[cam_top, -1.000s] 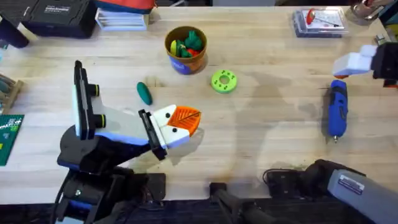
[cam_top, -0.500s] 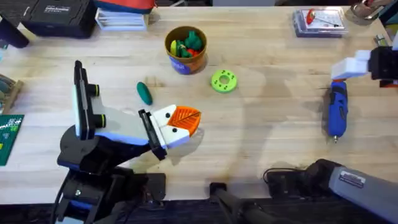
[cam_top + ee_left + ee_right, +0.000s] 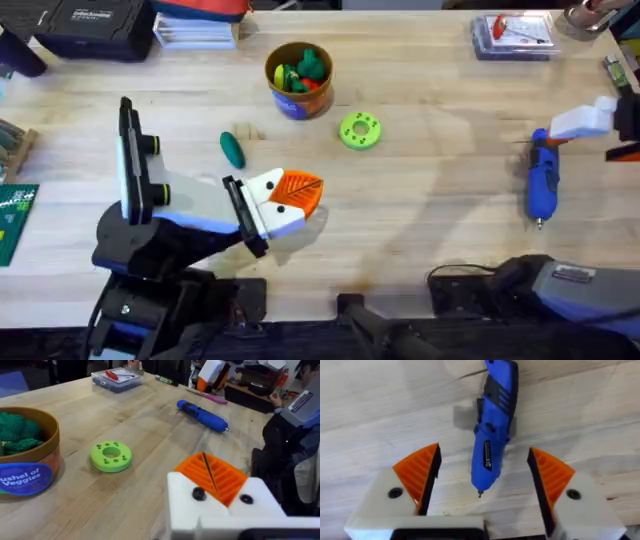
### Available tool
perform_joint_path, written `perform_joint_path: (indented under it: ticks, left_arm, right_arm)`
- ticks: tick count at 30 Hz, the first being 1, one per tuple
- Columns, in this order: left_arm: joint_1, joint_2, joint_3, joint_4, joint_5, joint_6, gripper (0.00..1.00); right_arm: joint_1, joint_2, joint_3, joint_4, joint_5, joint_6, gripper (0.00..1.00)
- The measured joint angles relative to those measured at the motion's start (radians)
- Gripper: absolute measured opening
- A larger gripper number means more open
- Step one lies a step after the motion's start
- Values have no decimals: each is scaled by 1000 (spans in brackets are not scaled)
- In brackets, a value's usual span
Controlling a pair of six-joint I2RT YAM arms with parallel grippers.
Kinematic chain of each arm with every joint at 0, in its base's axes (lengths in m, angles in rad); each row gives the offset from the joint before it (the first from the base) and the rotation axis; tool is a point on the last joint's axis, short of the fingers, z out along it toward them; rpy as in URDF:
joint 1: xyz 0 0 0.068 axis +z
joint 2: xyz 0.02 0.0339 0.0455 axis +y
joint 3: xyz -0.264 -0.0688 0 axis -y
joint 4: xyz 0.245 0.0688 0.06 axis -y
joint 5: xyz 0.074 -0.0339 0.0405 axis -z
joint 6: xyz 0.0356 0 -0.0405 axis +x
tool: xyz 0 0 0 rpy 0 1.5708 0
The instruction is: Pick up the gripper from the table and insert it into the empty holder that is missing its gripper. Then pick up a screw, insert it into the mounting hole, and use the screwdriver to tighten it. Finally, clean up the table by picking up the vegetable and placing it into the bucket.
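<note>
Spread wide, the right gripper (image 3: 483,482) hangs over the screwdriver (image 3: 494,425), its orange pads (image 3: 418,471) on either side of the blue body. That screwdriver (image 3: 542,178) lies flat on the table (image 3: 440,170) near its right edge. Pressed together, the left gripper (image 3: 303,195) sits low on the left, holding nothing. Just beyond it lies the vegetable (image 3: 232,149), beside the lime-green disc (image 3: 360,131) and the bucket (image 3: 298,79) of toy veggies.
</note>
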Motion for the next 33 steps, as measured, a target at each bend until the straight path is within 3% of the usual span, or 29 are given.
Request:
perform_joint_path:
  ticks: [11,25,27,33]
  left_arm:
    - [0,0,0,0,0,0,6]
    - [0,0,0,0,0,0,5]
    - [0,0,0,0,0,0,5]
    - [0,0,0,0,0,0,5]
  right_arm:
    - [-14,242,0,88,28,-36,994]
    - [9,373,0,203,35,-40,981]
    - [11,375,0,203,38,-41,921]
    - [11,375,0,194,27,-43,619]
